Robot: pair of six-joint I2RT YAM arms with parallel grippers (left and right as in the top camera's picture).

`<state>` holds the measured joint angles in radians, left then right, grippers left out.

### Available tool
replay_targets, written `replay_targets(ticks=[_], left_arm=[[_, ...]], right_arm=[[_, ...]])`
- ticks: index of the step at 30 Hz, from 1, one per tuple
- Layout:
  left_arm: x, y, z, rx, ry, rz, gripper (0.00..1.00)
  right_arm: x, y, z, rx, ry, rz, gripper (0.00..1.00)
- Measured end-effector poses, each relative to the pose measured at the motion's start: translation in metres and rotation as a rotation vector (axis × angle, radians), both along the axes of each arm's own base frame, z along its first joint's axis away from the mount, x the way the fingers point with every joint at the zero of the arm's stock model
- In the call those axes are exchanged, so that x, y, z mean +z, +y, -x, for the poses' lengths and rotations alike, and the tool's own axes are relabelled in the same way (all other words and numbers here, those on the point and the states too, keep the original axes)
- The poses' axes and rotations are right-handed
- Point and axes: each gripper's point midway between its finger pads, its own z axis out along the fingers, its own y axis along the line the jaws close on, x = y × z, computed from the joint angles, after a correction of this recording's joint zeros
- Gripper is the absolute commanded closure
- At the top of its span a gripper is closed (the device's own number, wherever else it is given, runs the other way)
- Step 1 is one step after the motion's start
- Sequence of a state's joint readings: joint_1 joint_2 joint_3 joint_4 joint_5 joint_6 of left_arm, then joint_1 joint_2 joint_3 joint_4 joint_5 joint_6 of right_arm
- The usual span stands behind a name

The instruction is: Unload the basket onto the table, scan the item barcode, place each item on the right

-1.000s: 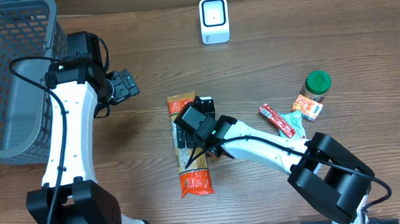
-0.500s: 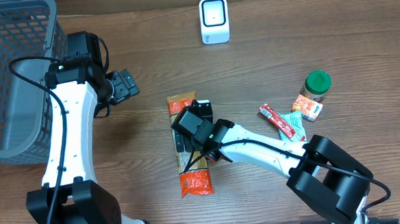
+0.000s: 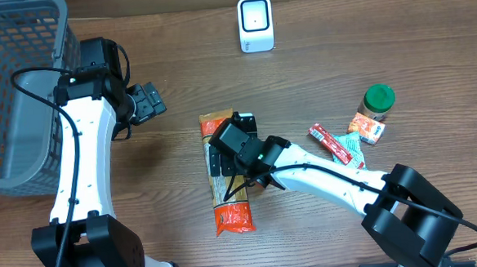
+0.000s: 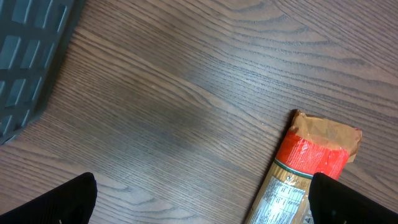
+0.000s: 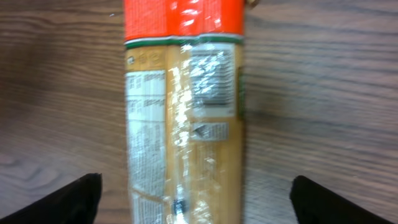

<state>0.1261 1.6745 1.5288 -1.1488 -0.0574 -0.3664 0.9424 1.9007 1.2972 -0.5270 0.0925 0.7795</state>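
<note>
I held my right gripper point(image 5: 196, 200) wide open just above the pasta packet point(image 5: 183, 112), which ran long straight ahead of it.

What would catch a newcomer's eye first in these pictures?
A long packet with orange-red ends lies mid-table, and the right gripper hangs open over it. A white scanner stands at the top of the overhead view, and a grey basket fills the upper left corner.

- long crinkly pasta packet point(image 5: 183, 112): orange-red ends, tan middle, white label panels
- wooden counter point(image 3: 397, 35): brown, streaky grain
- plastic lattice basket point(image 3: 11, 80): plain grey
- small jar point(image 3: 377, 100): green lid
</note>
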Motion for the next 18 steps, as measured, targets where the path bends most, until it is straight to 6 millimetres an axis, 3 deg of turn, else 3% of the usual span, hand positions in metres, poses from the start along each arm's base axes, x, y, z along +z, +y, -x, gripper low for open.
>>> replay_targets(ticks=[8,18], left_arm=[[0.000,0.000,0.000,0.000,0.000,0.000,0.00],[0.000,0.000,0.000,0.000,0.000,0.000,0.00]], right_arm=[[0.001,0.019,0.014,0.050,-0.015,-0.036,0.16],[-0.003,0.019,0.024,0.085,-0.030,0.004,0.18]])
